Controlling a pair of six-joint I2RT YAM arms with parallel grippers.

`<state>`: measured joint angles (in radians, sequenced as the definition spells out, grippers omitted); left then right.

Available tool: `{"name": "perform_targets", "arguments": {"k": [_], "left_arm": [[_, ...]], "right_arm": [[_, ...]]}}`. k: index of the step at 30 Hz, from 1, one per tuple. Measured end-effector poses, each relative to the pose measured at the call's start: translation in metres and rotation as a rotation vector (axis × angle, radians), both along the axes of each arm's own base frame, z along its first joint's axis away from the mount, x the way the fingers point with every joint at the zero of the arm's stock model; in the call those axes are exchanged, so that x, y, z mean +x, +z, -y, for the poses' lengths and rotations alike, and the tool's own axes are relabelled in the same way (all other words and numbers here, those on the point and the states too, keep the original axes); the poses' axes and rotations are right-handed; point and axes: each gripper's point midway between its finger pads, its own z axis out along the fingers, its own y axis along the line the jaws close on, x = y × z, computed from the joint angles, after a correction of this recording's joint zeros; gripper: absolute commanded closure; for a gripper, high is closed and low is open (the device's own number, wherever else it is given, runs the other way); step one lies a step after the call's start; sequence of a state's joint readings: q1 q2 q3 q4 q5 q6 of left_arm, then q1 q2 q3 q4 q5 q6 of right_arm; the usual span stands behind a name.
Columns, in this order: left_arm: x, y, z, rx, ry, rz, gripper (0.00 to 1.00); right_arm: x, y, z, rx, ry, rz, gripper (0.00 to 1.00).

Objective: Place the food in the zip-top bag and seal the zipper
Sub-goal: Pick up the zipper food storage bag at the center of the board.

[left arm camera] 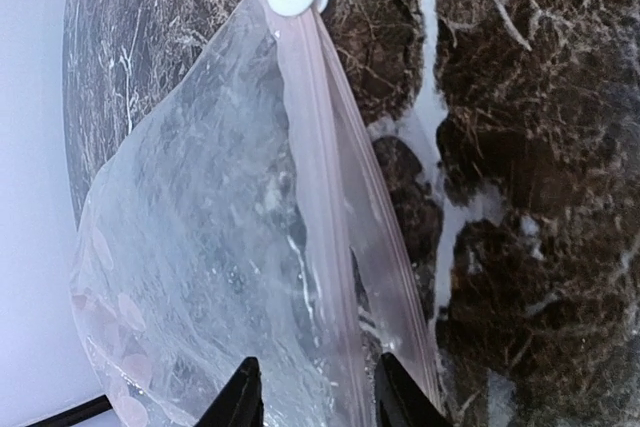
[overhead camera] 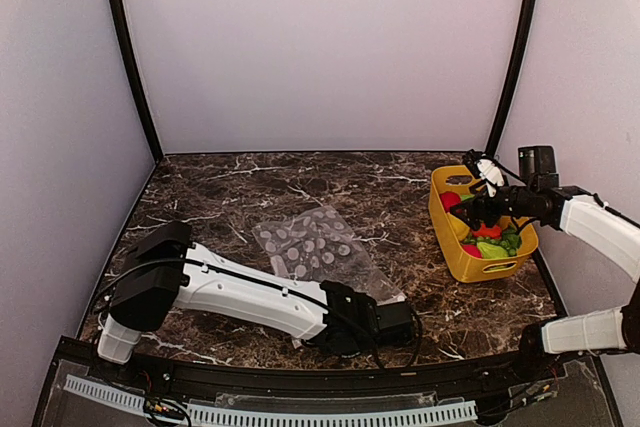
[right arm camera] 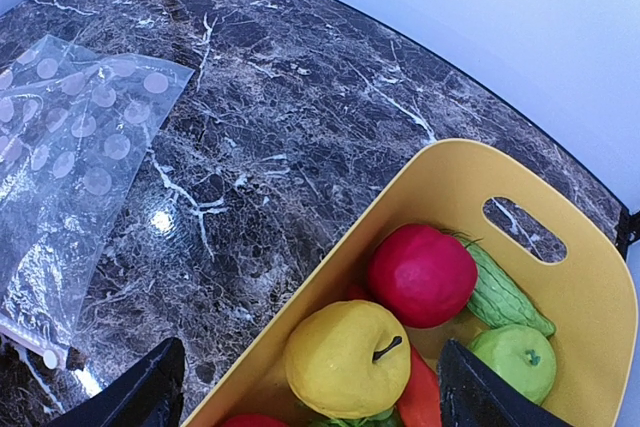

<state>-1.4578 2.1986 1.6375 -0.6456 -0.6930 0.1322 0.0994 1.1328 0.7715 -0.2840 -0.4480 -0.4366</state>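
- Find bag (overhead camera: 315, 247) on worktop (overhead camera: 220, 187), food (right arm camera: 345, 357) in basket (right arm camera: 590, 297) at right, well apart.
- Lower right pincer (right arm camera: 310, 402) (jaws wide apart, empty) squarely over red ball (right arm camera: 422, 275); close gently.
- Spread mouth with left pincer (left arm camera: 320, 402), standing apart astride zipper (left arm camera: 315, 197), no clamp evident.
- Avoid dragging bag; lift edge only enough for food to pass.

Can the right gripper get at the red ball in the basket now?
Probably yes: the open right gripper hangs over the basket, and the red ball lies on top, uncovered.
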Motion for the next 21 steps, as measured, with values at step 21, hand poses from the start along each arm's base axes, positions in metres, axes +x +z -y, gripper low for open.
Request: {"name": "perform_targets", "arguments": {"k": [21], "left_arm": [[0.052,0.000,-0.022,0.099,0.096,0.184,0.99]], "right_arm": [[-0.001,-0.003,0.000,0.000,0.000,-0.006,0.16]]}}
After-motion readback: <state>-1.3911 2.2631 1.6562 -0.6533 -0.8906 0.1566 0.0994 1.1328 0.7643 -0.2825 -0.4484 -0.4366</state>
